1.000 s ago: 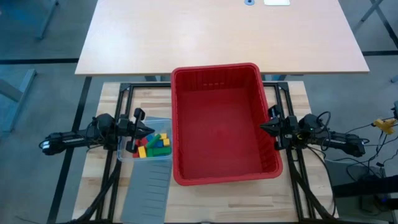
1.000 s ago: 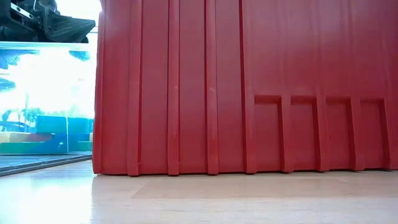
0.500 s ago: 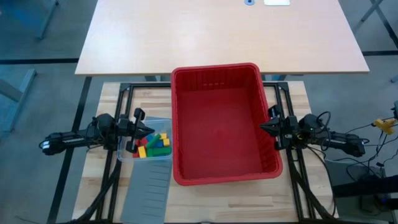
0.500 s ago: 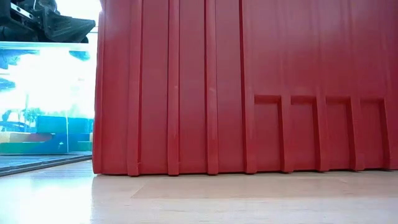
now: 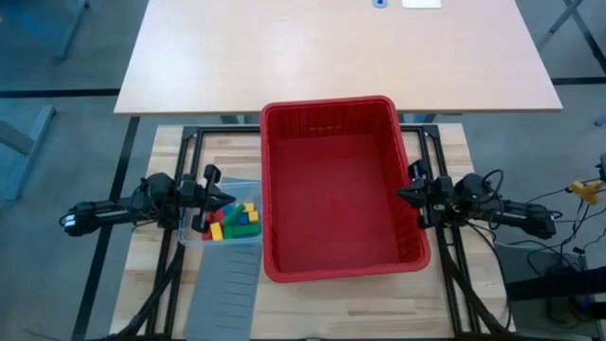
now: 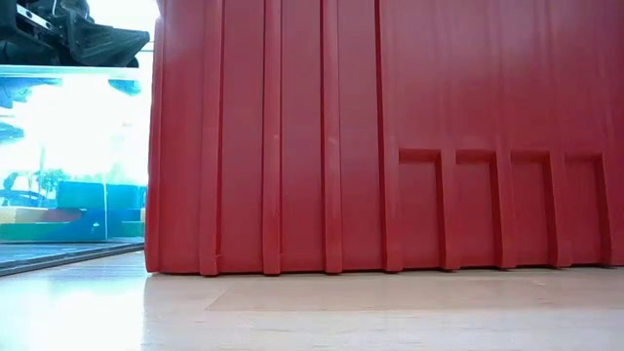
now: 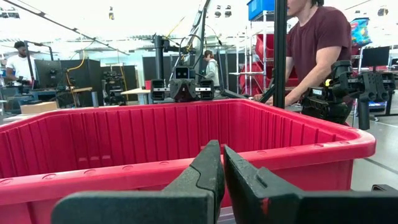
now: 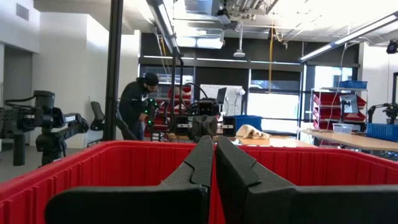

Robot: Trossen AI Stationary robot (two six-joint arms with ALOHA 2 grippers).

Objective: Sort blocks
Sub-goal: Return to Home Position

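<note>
The blocks (image 5: 234, 220), a jumble of red, yellow, green and blue, lie heaped in the small clear tub (image 5: 248, 183), which stands just beside the red bin (image 5: 331, 106) at about 8 o'clock from the bin's middle. In the low view they show through the tub's wall (image 6: 73, 156) as coloured bands (image 6: 58, 222) along its floor. The left arm stretches in low and nearly level from 9 o'clock. The left gripper (image 5: 227, 201) hangs over the tub above the blocks, pointing toward 3 o'clock at the bin's side. Its fingers (image 7: 205, 171) are drawn together with only a sliver of gap, holding nothing. The right arm mirrors it from 3 o'clock, lying flat. The right gripper (image 5: 398, 194) sits at the bin's rim, aimed toward 9 o'clock. Its fingers (image 8: 200, 155) are likewise pressed closed on nothing. A grey slotted panel (image 5: 225, 289) lies on the wooden table (image 5: 151, 275) at 6 o'clock from the tub. Beyond the bin, a person in a maroon shirt (image 7: 317, 43) stands in the room.
</note>
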